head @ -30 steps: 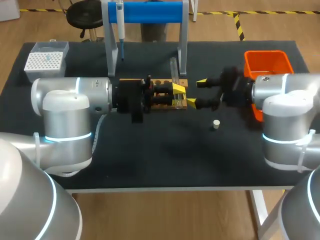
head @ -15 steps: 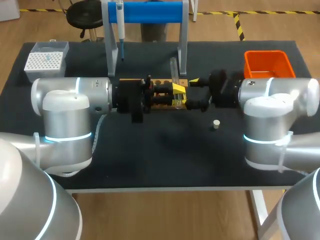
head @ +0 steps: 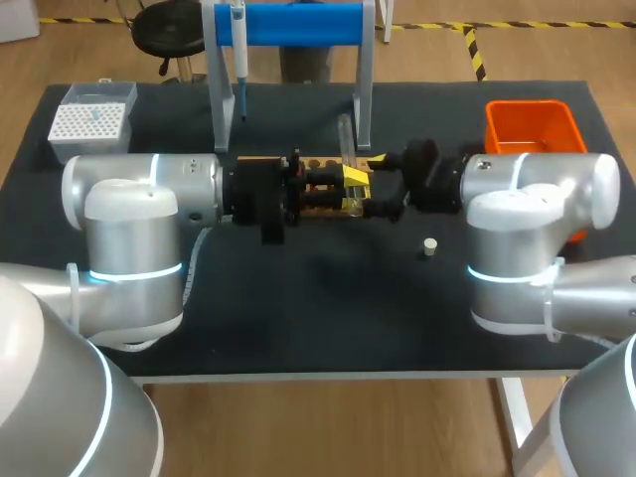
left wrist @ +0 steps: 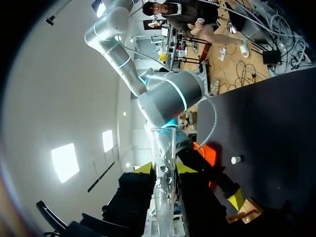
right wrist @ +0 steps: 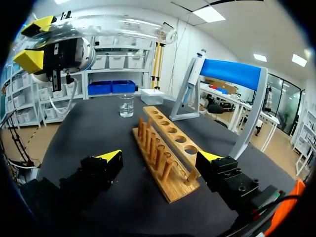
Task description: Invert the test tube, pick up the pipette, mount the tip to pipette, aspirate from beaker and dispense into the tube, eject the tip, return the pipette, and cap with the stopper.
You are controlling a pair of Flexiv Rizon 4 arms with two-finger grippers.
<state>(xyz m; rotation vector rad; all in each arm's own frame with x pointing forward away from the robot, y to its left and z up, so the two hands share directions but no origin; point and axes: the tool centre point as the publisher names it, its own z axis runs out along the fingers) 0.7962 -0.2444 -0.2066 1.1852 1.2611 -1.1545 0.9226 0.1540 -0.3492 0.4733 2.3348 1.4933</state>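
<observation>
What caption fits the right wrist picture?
Open right gripper faces the wooden rack while the left gripper holds the test tube in the air.

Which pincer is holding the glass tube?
The left pincer: its yellow tips squeeze the test tube from both sides. The right pincer is open and holds nothing, near the wooden rack.

Test tube (left wrist: 163, 144) in left pincer (left wrist: 164, 170) grip

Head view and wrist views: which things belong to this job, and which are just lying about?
Job: test tube in left gripper, wooden rack, pipette, tip box, beaker, stopper.
Lying about: blue stand, orange bin; probably supports.
</observation>
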